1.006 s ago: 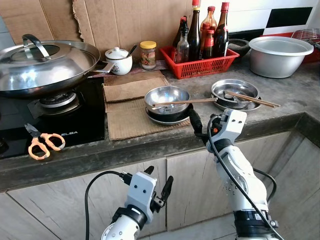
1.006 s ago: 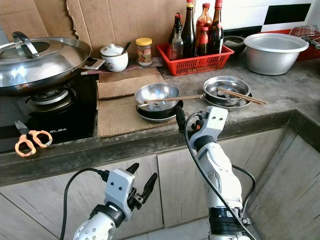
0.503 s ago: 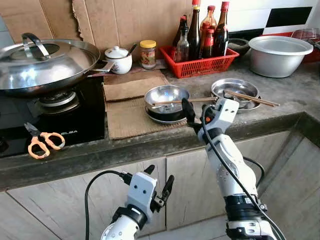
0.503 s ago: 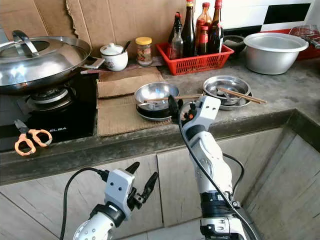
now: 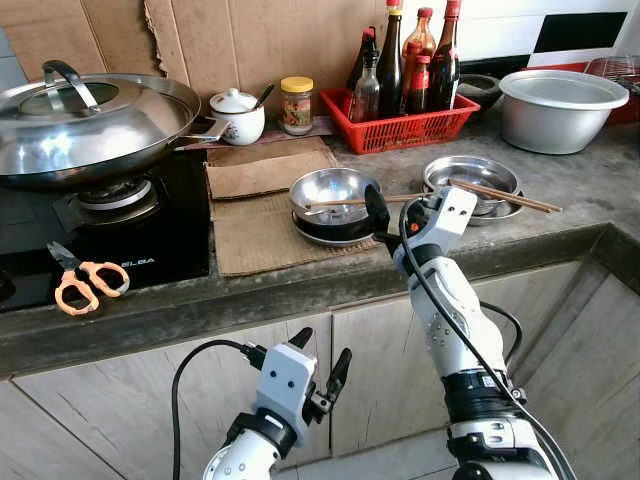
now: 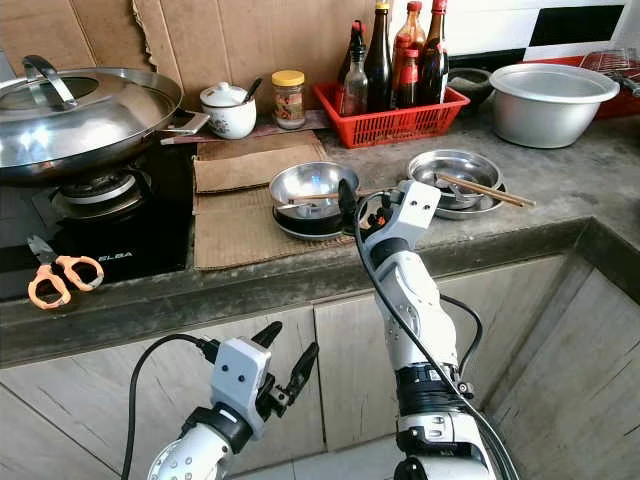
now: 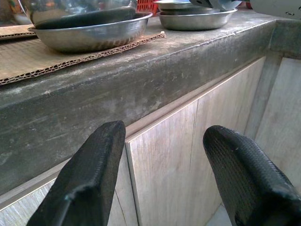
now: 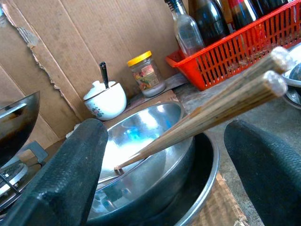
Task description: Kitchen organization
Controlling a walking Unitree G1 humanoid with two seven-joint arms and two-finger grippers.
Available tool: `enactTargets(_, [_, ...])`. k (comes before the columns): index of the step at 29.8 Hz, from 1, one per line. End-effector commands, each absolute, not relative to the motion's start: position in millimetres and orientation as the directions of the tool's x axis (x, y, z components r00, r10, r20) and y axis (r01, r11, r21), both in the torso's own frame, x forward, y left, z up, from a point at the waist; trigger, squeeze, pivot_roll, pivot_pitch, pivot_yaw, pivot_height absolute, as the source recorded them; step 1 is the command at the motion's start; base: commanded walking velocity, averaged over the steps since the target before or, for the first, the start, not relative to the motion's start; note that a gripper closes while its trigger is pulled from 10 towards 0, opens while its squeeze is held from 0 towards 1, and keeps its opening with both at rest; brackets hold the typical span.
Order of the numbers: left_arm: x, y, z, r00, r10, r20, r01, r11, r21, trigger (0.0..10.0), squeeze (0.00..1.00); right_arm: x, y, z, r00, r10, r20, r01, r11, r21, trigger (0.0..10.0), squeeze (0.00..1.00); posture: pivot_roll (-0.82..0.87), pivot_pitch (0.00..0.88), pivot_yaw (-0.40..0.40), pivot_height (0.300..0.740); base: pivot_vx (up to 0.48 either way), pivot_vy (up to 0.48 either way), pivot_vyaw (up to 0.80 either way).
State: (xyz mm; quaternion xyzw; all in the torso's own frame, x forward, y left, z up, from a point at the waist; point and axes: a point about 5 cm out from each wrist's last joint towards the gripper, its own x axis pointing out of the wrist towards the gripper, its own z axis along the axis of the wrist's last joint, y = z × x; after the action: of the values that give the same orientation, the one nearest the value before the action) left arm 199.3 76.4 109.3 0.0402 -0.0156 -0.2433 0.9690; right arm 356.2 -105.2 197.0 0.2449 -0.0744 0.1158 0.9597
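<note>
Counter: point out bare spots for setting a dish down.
Free: grey counter between the chopstick plates and the big steel basin; cardboard mat left of the stacked bowls. Crowded: around the right gripper.

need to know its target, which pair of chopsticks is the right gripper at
The chopsticks on the left bowl; the right gripper is open around their end. The other pair lies farther right.

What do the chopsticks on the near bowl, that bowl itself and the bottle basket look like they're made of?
Chopsticks: probably wood or bamboo, matte brown with lengthwise grain. Bowl: likely stainless steel, polished, mirror-like reflections. Basket: seemingly red plastic, moulded lattice walls.
</note>
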Motion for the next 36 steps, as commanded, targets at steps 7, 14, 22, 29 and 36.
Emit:
enactTargets(7, [199.8, 75.3, 108.8, 0.882, -0.471, 0.019, 0.468, 0.880, 0.079, 10.0, 0.00, 364.0, -98.3, 214.0, 0.952, 0.174, 0.250, -0.276, 0.840, 0.468, 6.4, 0.00, 0.06, 0.000, -0.044, 0.740, 0.000, 0.000, 0.00])
enactTargets(14, [200.2, 75.0, 108.3, 0.883, -0.469, 0.018, 0.466, 0.881, 0.077, 10.0, 0.00, 365.8, -94.7, 217.1, 0.950, 0.176, 0.258, -0.283, 0.833, 0.475, 0.8, 0.00, 0.06, 0.000, -0.046, 0.740, 0.000, 0.000, 0.00])
enactTargets(22, [200.4, 74.8, 107.7, 0.885, -0.465, 0.017, 0.462, 0.884, 0.077, 10.0, 0.00, 367.9, -93.1, 222.5, 0.946, 0.176, 0.272, -0.291, 0.830, 0.476, 0.0, 0.00, 0.07, 0.000, -0.055, 0.740, 0.000, 0.000, 0.00])
enactTargets(29, [200.7, 74.9, 107.2, 0.887, -0.461, 0.014, 0.458, 0.885, 0.077, 10.0, 0.00, 368.7, -91.8, 225.4, 0.944, 0.174, 0.282, -0.296, 0.824, 0.483, 0.0, 0.00, 0.07, 0.000, -0.055, 0.740, 0.000, 0.000, 0.00])
enactTargets(36, [201.3, 75.9, 105.6, 0.893, -0.449, 0.007, 0.448, 0.891, 0.070, 10.0, 0.00, 366.0, -90.7, 240.4, 0.931, 0.152, 0.331, -0.312, 0.802, 0.510, 0.0, 0.00, 0.07, 0.000, -0.052, 0.740, 0.000, 0.000, 0.00])
